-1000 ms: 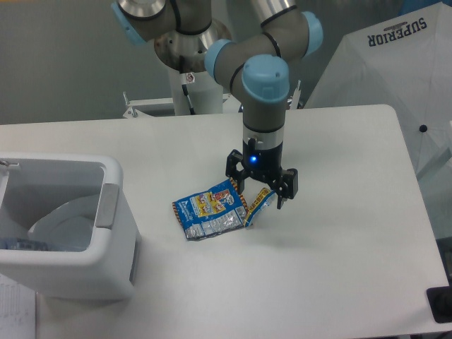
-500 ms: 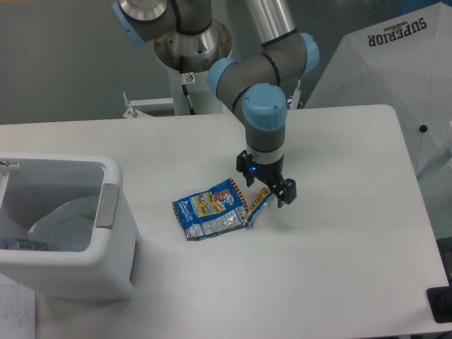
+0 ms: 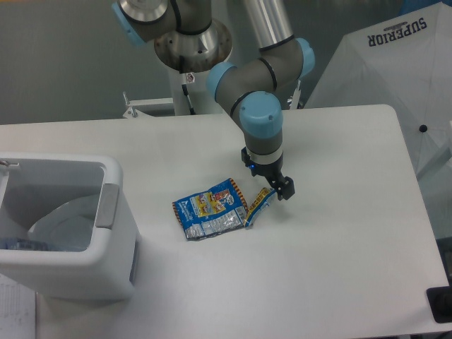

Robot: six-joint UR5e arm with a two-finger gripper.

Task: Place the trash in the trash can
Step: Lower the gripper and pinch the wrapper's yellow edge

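The arm is reaching down from the back, its gripper point(image 3: 271, 187) hanging over the yellow strip point(image 3: 258, 203) of the wrapper point(image 3: 210, 209); it is fully open. The wrapper is lying flat mid-table point(image 3: 339, 247), long axis left-right, right of the trash can point(image 3: 106, 261).

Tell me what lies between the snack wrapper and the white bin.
Nothing: in the fixed camera view, only bare white table separates the crinkled blue-and-yellow snack wrapper from the large white plastic bin.
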